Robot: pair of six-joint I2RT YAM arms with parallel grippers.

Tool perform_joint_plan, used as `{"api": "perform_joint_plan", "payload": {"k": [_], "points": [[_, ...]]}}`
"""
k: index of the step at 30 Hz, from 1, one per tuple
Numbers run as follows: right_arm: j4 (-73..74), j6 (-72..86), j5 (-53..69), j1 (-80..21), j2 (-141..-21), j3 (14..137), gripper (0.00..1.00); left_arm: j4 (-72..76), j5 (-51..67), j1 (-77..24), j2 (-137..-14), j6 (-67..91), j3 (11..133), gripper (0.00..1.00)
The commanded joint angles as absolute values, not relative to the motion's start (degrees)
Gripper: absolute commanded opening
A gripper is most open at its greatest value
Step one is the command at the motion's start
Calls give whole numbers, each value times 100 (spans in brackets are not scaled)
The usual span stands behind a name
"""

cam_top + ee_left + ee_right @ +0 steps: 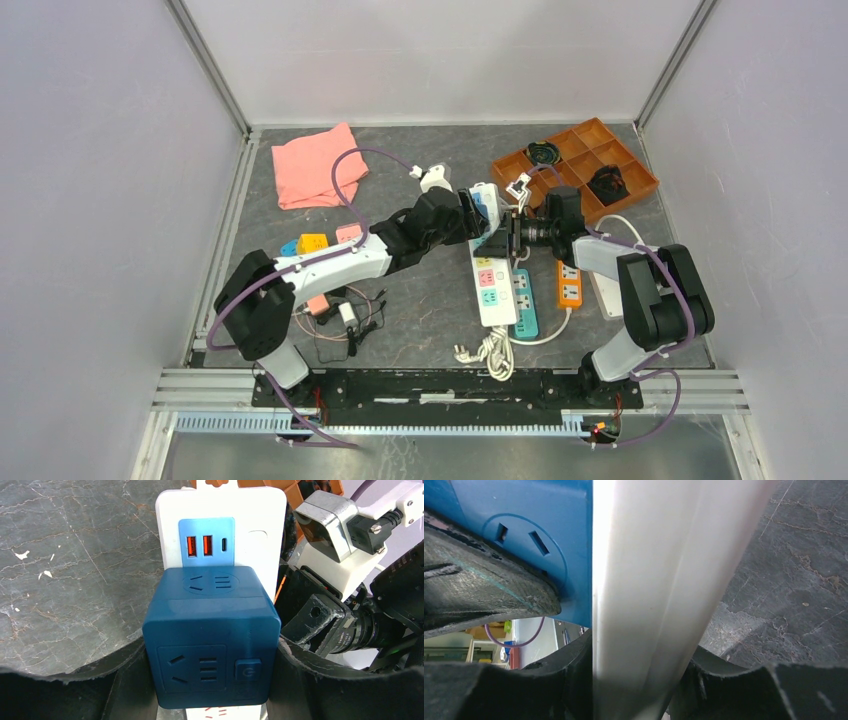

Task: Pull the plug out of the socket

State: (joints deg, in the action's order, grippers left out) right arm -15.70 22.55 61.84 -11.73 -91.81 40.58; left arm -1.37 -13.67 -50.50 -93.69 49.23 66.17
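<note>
The plug (212, 640) is a dark blue cube adapter sitting on the top blue outlet of the socket (220, 510), the long white power strip. My left gripper (212, 680) is shut on the plug, one finger pressed to each side of it. In the right wrist view the socket (649, 580) fills the middle as a white edge, with the plug (549, 530) to its left. My right gripper (636, 680) is clamped across the socket's body, both fingers against it. From above, both grippers meet at the socket's far end (493, 290).
A teal strip (525, 300) and an orange strip (569, 283) lie right of the socket. An orange compartment tray (575, 165) stands at the back right and a pink cloth (315, 165) at the back left. Small adapters (312, 243) and loose cables (345, 325) lie near the left arm.
</note>
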Motion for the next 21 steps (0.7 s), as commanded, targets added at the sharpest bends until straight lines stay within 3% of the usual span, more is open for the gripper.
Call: {"api": "perform_joint_plan", "payload": {"k": [1, 21], "points": [[-1411, 1971, 5930, -1103, -9256, 4095, 0, 993, -1774, -5006, -8795, 5046, 6790, 2], [-980, 1584, 5354, -904, -9283, 4166, 0, 929, -2013, -4983, -7696, 5199, 6491, 2]]}}
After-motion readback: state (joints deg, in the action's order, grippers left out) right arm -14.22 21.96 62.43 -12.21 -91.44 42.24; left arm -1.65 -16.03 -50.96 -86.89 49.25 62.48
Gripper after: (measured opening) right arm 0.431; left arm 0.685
